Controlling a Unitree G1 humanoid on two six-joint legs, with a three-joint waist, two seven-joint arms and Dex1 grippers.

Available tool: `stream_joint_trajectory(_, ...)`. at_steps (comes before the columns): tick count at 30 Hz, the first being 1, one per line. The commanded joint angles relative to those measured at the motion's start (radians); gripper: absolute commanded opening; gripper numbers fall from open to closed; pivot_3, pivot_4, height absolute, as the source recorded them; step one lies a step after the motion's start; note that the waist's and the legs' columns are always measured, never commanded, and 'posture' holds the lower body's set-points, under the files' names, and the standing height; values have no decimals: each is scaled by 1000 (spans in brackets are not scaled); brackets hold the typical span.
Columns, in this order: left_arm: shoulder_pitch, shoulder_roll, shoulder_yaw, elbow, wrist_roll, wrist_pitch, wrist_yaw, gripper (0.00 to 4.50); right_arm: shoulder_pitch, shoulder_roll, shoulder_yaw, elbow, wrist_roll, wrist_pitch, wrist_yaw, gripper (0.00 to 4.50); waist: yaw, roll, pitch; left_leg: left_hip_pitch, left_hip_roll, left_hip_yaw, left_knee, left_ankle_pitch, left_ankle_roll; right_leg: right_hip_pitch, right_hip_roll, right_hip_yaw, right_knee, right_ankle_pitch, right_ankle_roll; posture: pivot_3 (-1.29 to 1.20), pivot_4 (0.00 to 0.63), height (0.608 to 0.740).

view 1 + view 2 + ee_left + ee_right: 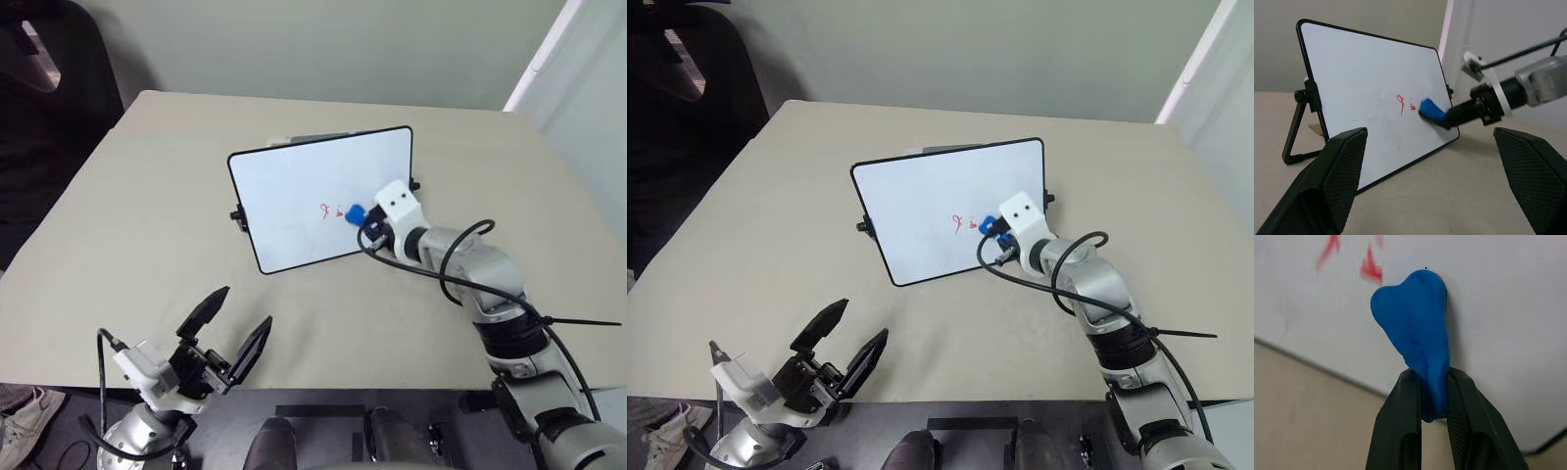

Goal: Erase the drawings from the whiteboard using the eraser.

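Right gripper [1431, 396] clamped on eraser [1418, 330]; best swept across drawings [1404, 103] just ahead, pressing whiteboard [1366, 73] lightly; left gripper [235, 328] spread, idle

Beige table [147, 225] spans the scene, its far edge against a plain pale greenish wall [323, 44]. Dark chair [49, 78] at far left beside the table. White panel or door frame [549, 59] at far right; even indoor light.
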Motion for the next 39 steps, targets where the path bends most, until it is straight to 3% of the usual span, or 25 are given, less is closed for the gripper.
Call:
stream_joint_trajectory(1, 2, 1, 10, -24, -9, -4, -1, 4500, -21, -8, -5, -49, -9, 19, -1, 420, -2, 0, 0, 0, 0, 0, 0, 0, 0, 0, 0, 0, 0, 0, 0, 0, 150, 740)
stream_joint_trajectory(12, 8, -5, 0, -35, 2, -6, 4, 4500, -235, 71, -37, 27, -17, -29, -19, 420, -5, 1, 1, -1, 1, -1, -5, 0, 1, -5, 1, 0, 0, 0, 0, 0, 150, 740)
stream_joint_trajectory(26, -21, 2, 41, 7, -17, 4, 8, 4500, -46, 42, 86, -10, -21, 38, 15, 420, -3, 0, 0, 0, 1, 0, -1, 0, 0, -1, 1, 0, 0, 0, -2, 0, 150, 740)
stream_joint_trajectory(39, -31, 1, 44, -1, -20, 13, 10, 4500, -210, 99, -11, 121, -66, -31, -60, 420, -9, 1, 0, 0, 2, -1, -3, 0, 1, -4, 2, 0, 1, 0, -1, 0, 150, 740)
